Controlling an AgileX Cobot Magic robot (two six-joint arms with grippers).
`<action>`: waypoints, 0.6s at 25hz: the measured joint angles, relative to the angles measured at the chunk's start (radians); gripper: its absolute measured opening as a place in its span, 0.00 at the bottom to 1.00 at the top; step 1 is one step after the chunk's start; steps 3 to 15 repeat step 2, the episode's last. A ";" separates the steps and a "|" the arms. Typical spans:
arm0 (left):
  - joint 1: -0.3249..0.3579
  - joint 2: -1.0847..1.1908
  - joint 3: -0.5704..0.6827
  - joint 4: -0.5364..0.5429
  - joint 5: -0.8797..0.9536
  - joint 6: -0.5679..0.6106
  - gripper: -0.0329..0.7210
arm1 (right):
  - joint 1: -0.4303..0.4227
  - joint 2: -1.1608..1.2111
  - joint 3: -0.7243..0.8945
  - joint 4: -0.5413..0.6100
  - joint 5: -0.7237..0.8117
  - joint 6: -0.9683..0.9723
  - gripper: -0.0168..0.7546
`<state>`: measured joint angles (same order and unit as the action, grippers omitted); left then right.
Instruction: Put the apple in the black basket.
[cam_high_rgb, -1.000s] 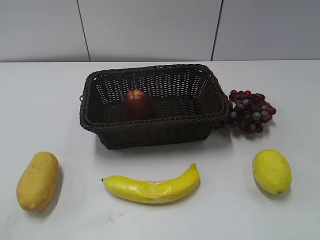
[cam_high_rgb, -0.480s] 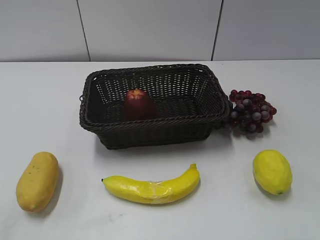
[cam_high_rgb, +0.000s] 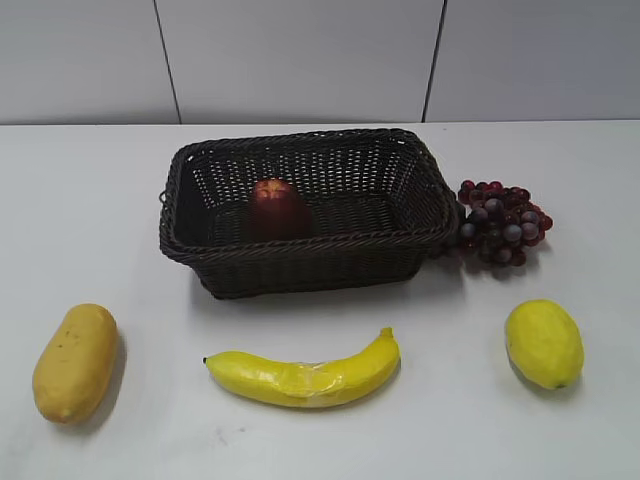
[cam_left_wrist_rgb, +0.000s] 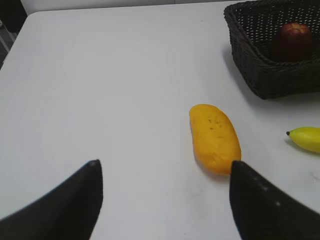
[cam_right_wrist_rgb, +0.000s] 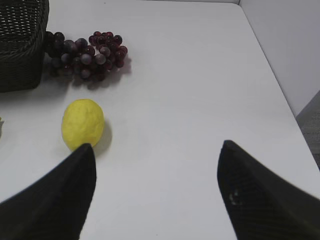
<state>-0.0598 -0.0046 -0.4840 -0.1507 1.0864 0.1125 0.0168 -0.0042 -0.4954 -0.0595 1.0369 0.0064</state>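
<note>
The dark red apple (cam_high_rgb: 277, 206) lies inside the black basket (cam_high_rgb: 310, 250), toward its left half. It also shows in the left wrist view (cam_left_wrist_rgb: 294, 41), inside the basket (cam_left_wrist_rgb: 260, 75). Neither gripper shows in the exterior view. My left gripper (cam_left_wrist_rgb: 165, 167) is open and empty above bare table, left of the basket. My right gripper (cam_right_wrist_rgb: 156, 147) is open and empty above bare table, right of the basket's corner (cam_right_wrist_rgb: 20, 50).
A yellow-orange mango (cam_high_rgb: 74, 361) (cam_left_wrist_rgb: 215, 137) lies front left, a banana (cam_high_rgb: 305, 375) front middle, a lemon (cam_high_rgb: 543, 342) (cam_right_wrist_rgb: 82, 124) front right. A cluster of grapes (cam_high_rgb: 500, 222) (cam_right_wrist_rgb: 85, 54) lies against the basket's right side.
</note>
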 joint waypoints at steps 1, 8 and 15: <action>0.000 0.000 0.000 0.000 0.000 0.000 0.83 | 0.000 0.000 0.000 0.000 0.000 0.000 0.76; 0.000 0.000 0.000 0.000 0.000 0.000 0.83 | 0.000 0.000 0.000 0.000 0.000 0.000 0.76; 0.000 0.000 0.000 0.000 0.000 0.000 0.83 | 0.000 0.000 0.000 0.000 0.000 0.000 0.76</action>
